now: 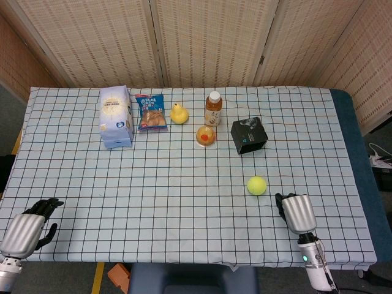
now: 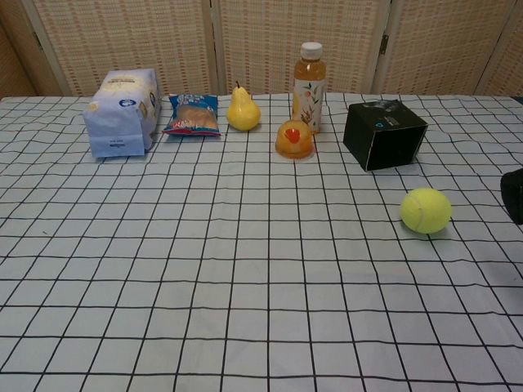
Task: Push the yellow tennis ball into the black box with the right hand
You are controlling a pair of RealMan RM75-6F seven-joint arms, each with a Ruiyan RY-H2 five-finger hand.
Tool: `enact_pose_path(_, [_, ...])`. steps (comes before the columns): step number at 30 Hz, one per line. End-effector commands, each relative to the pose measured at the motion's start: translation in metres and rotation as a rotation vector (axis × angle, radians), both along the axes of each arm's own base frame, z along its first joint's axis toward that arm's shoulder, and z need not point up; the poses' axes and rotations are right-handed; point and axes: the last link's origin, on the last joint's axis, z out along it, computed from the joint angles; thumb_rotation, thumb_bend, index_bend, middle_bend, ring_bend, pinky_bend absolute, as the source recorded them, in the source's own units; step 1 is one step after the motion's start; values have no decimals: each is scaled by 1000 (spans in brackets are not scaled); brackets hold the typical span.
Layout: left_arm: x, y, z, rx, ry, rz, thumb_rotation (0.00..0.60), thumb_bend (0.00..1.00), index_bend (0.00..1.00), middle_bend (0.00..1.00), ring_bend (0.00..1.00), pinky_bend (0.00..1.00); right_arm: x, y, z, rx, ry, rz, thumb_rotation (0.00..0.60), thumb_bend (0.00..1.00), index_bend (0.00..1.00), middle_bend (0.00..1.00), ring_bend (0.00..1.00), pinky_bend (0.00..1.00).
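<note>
Tennis ball (image 1: 256, 185) just ahead-left of right hand (image 1: 294, 213) fingers (image 1: 280, 203) — apart, prob. curled, unclear.

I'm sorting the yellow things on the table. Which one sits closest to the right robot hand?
The yellow tennis ball, alone in front of the black box, just beside the right robot hand. The yellow pear stands far back.
</note>
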Motion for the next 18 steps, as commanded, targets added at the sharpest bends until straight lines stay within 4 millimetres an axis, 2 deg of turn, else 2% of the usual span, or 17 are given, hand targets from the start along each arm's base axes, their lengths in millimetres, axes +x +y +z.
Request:
enact_pose_path(1, [0,0,0,-2,1,2,600,501,239,192,184,482,-1,-4,-9,13,-3,-29,600,867,1000,890,801,1000])
enact_pose_path(12, [0,1,-1,-3,5,4,600,502,239,193,187,483,-1,-2,-26,64,-13,-11,600,867,1000,890,802,1000])
enact_pose_path(18, [0,1,1,3,1,6,600,501,239,193,186,484,-1,-7,-35,80,-6,-3,600,867,1000,890,802,1000])
